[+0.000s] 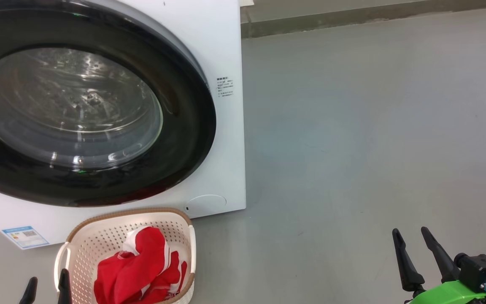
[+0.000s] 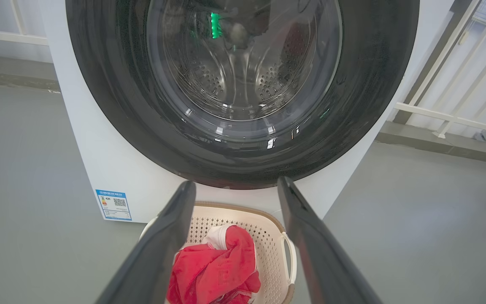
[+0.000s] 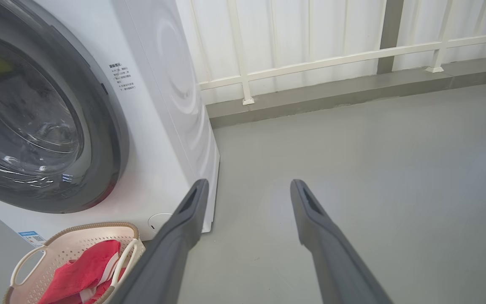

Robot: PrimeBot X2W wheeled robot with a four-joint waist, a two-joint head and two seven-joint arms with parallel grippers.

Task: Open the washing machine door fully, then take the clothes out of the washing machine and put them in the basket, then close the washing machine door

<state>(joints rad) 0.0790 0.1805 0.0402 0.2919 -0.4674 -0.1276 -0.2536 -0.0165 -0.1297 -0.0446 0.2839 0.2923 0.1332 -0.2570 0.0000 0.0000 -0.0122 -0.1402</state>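
At the lower left of the head view, the left gripper [image 1: 47, 290] shows as two dark fingertips set apart with nothing between them, just beside the left handle of the basket. Its wrist view looks along the spread fingers [image 2: 163, 240] into that basket and at the door's lower rim. Behind the fingertips, a blue label [image 1: 25, 236] sticks to the bottom left corner of the washing machine [image 1: 226, 46]. The basket [image 1: 99, 238], cream-white and perforated with a brown woven-look rim, stands on the grey floor [image 1: 352, 126] right in front of the machine, below the door. The red clothes [image 1: 141, 261], with white trim, lie bunched inside it. Above, the washing machine door [image 1: 188, 139] lies shut against the white front. Its glossy black rim circles the clear glass bowl [image 1: 70, 105], through which the steel drum [image 2: 234, 84] shows. To the door's right is a small block of printed text [image 1: 225, 86], and lower down, near the bottom right corner, a round flap [image 1: 205, 204]. Further right the floor runs back to a low kerb [image 1: 352, 19], and the right wrist view shows a white railing [image 3: 310, 63] above it. At the lower right, the right gripper [image 1: 410, 232] hovers over the floor, well apart from the machine and the basket. Its long fingers are spread and empty, and they rise from a green wrist piece [image 1: 449, 293].
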